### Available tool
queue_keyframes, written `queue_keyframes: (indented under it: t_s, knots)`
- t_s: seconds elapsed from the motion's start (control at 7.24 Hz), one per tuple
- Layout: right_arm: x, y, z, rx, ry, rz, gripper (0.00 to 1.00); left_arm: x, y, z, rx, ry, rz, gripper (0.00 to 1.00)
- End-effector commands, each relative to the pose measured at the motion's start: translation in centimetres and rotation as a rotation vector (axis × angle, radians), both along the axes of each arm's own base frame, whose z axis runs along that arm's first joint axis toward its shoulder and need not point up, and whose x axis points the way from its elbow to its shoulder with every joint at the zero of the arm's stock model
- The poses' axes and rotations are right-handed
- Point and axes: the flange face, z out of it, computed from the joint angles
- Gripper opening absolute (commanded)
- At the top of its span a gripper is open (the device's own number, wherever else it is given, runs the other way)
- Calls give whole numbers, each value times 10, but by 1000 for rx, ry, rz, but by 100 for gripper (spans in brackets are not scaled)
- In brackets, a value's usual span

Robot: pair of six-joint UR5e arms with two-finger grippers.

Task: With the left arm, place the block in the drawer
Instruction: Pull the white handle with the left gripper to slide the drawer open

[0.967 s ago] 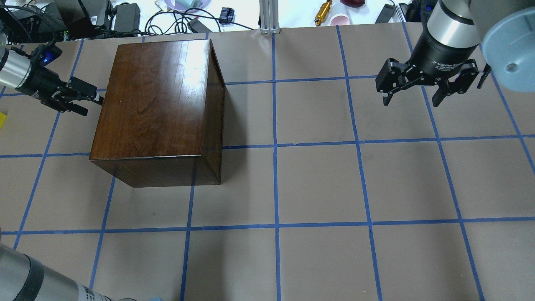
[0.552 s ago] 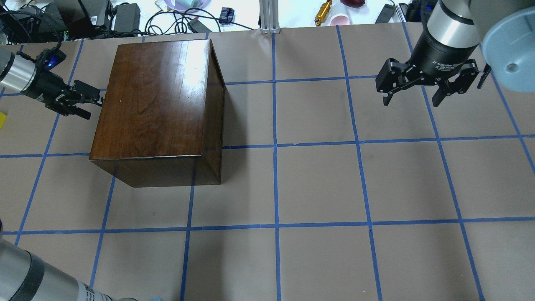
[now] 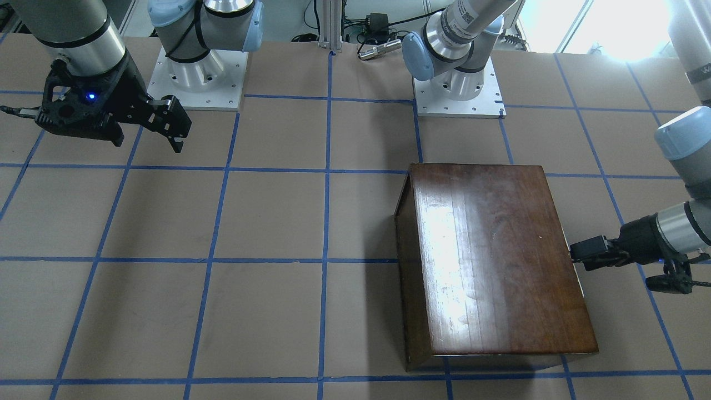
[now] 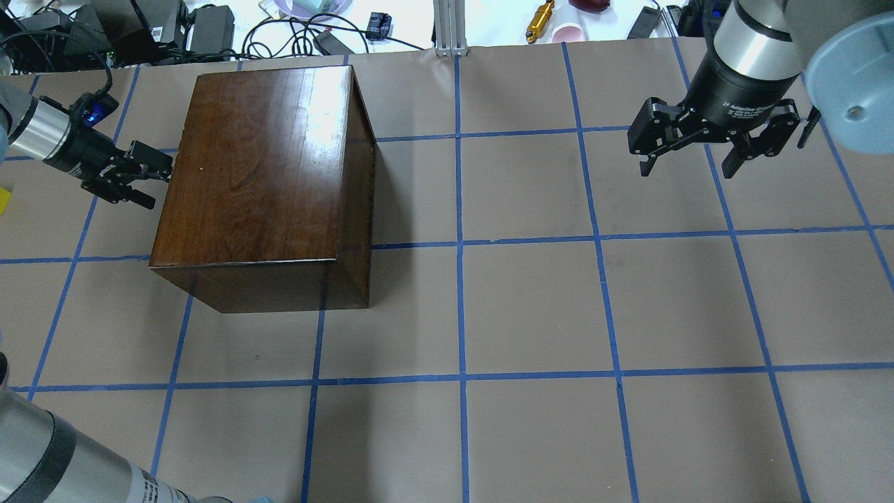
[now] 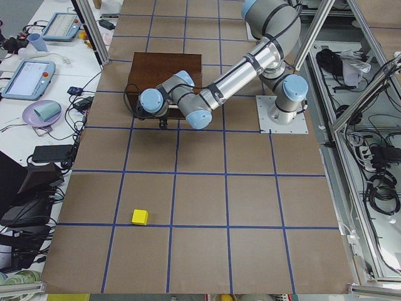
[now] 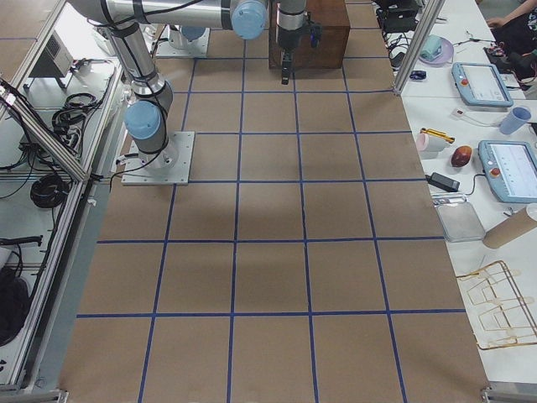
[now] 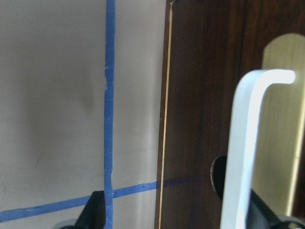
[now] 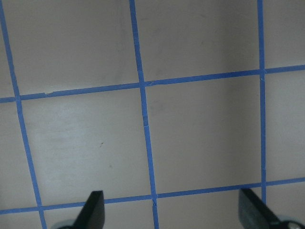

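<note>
The left claw (image 4: 158, 185), fingers spread wide and empty, faces the closed drawer's (image 7: 205, 119) pale handle (image 7: 248, 143) at its 3 o'clock in the overhead view, while the yellow block (image 5: 140, 217) lies well apart on the tabletop (image 4: 531, 307) at its 9 o'clock.

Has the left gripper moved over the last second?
Yes: in the overhead view the left gripper has edged slightly toward the cabinet's left side.

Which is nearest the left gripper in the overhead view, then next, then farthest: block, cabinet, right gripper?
1. Cabinet, right beside the left gripper.
2. Block, at the view's left edge.
3. Right gripper, far off on the view's right.
</note>
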Motion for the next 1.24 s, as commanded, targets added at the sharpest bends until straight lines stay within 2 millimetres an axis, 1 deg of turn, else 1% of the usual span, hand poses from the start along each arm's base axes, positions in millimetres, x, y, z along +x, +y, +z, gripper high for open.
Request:
queue_keyframes:
  t_s: [0.0, 0.14, 0.28, 0.69, 0.97, 1.1]
  knots:
    - [0, 0, 0, 0, 0, 0, 100, 5, -1, 2, 13, -37, -10, 98]
    - [0, 0, 0, 0, 0, 0, 100, 6, -1, 5, 14, -53, -13, 97]
    - [0, 0, 0, 0, 2, 0, 100, 7, 0, 6, 17, -63, -16, 90]
    - [0, 0, 0, 0, 0, 0, 100, 15, -1, 12, 7, -136, -29, 89]
    - [0, 0, 0, 0, 0, 0, 100, 24, -5, 25, 2, -191, -40, 89]
    - [0, 0, 0, 0, 0, 0, 100, 25, -5, 24, 8, -198, -44, 89]
